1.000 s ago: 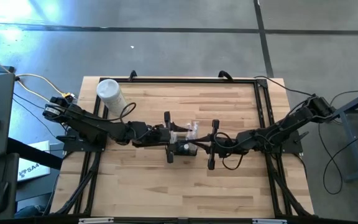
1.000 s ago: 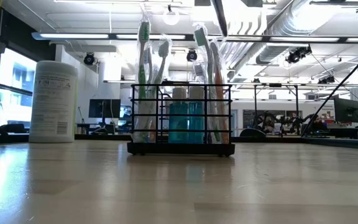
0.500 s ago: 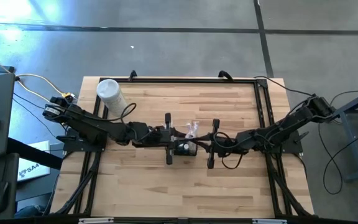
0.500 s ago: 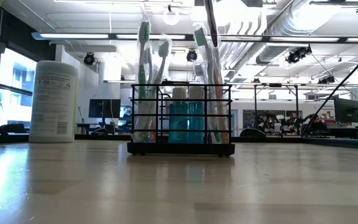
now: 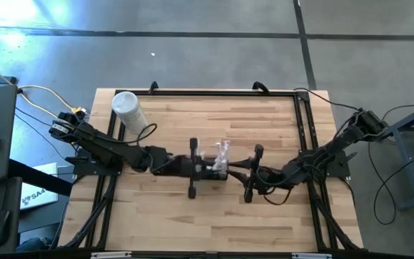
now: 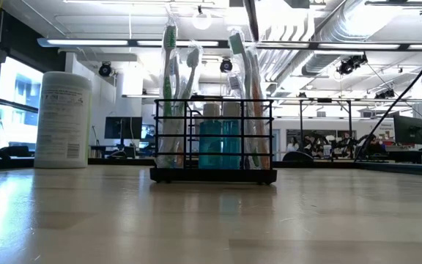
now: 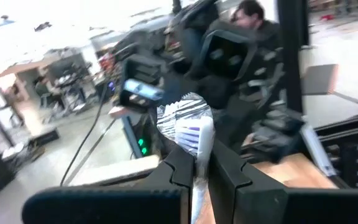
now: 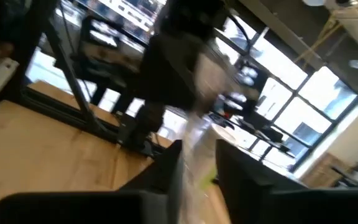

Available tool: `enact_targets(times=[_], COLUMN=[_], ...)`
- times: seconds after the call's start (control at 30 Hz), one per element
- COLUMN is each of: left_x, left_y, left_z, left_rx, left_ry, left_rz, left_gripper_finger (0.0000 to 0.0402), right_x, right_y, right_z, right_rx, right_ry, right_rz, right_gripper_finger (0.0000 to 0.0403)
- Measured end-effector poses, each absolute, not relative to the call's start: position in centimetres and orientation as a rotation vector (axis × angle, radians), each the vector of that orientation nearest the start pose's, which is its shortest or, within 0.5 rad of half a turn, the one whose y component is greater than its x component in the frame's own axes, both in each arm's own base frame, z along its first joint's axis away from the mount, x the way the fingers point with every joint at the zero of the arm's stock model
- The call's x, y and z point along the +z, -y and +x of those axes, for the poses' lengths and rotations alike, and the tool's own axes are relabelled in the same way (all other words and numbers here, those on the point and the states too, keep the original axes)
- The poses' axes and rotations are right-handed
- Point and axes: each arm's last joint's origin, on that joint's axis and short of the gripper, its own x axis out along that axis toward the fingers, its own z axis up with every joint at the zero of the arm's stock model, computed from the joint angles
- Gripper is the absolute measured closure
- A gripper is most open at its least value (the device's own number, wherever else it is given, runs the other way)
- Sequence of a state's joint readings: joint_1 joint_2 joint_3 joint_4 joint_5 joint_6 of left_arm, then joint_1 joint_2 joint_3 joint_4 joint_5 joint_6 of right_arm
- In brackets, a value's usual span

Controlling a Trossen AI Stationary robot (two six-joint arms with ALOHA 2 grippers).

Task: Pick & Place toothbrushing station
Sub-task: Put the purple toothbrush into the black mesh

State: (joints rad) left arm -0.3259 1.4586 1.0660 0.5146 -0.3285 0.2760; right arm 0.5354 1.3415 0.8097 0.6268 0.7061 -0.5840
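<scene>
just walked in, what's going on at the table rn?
Both arms meet at mid-table over the black caddy, which stands on the wooden table holding toothbrushes and teal bottles. The left gripper is shut on a toothbrush in clear wrapping. The right gripper sits just beside the caddy on the other side, its fingers slightly apart. A white lidded container stands off at the far left corner, untouched.

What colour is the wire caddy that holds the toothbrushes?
Black. The caddy shows best in the low view.
</scene>
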Motion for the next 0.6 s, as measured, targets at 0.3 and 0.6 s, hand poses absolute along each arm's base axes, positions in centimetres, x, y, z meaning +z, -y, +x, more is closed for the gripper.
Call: enact_targets(times=[0.3,0.6], left_x=[36.1,37.6], left_y=[11.7,14.5], left_z=[29.2,24.7], left_rx=[-0.037,-0.043], left_ry=[0.177,0.109], left_rz=[0.253,0.236], left_gripper_finger=[0.0385,0.0385], right_x=[29.7,29.6], right_y=[-14.9,-16.1], right_z=[24.3,22.7], right_rx=[-0.375,-0.570], right_ry=[-0.043,-0.130], right_rz=[-0.545,-0.541], right_gripper_finger=[0.0200,0.0195])
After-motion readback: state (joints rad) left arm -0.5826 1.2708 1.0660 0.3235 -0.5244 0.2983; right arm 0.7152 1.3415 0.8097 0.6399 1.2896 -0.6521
